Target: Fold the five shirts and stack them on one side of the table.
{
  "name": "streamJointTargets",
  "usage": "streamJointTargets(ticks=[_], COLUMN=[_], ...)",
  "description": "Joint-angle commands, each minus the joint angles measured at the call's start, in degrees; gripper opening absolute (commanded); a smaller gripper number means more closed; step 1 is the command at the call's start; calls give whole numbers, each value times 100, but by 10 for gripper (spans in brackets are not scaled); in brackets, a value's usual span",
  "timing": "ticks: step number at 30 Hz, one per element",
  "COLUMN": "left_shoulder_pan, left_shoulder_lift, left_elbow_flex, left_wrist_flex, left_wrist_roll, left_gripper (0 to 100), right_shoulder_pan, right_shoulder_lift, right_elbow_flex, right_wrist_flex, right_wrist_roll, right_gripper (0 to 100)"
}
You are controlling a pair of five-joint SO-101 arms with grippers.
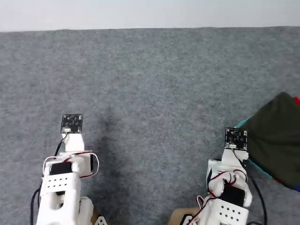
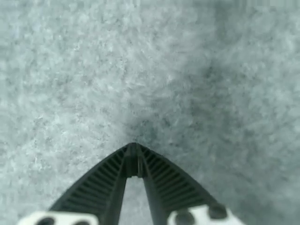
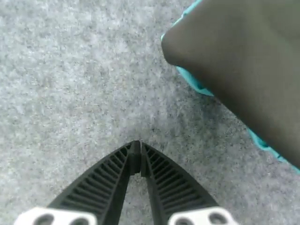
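A stack of folded shirts [image 1: 276, 140] lies at the right edge of the grey table, a dark shirt on top with teal, red and blue edges showing beneath. In the right wrist view the dark shirt [image 3: 243, 61] covers a teal shirt [image 3: 192, 82]. My right gripper [image 3: 137, 161] is shut with nothing in it, over bare carpet just beside the stack's corner. My left gripper [image 2: 133, 157] is also shut with nothing held, over bare grey surface. In the high view the left arm [image 1: 70, 140] sits at the near left and the right arm [image 1: 232, 154] at the near right.
The grey carpet-like table surface [image 1: 150, 79] stretches wide across the middle and far side. A white wall [image 1: 150, 14] borders the far edge.
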Motion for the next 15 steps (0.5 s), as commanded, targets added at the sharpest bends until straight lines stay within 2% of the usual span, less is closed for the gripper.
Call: streamJointTargets(ticks=[1, 8, 15], left_shoulder_pan=[9, -18, 26], left_shoulder_lift=[-510, -2163, -4114], left_elbow_flex=[92, 699, 1165], left_wrist_flex=[79, 132, 1081], left_wrist_roll=[501, 598, 325], left_gripper=[2, 2, 2], right_shoulder_pan=[-4, -4, -4], right_shoulder_lift=[-48, -48, -48], right_elbow_flex=[44, 44, 44], right_wrist_flex=[4, 4, 4], right_wrist_roll=[62, 62, 62], right_gripper=[10, 10, 10])
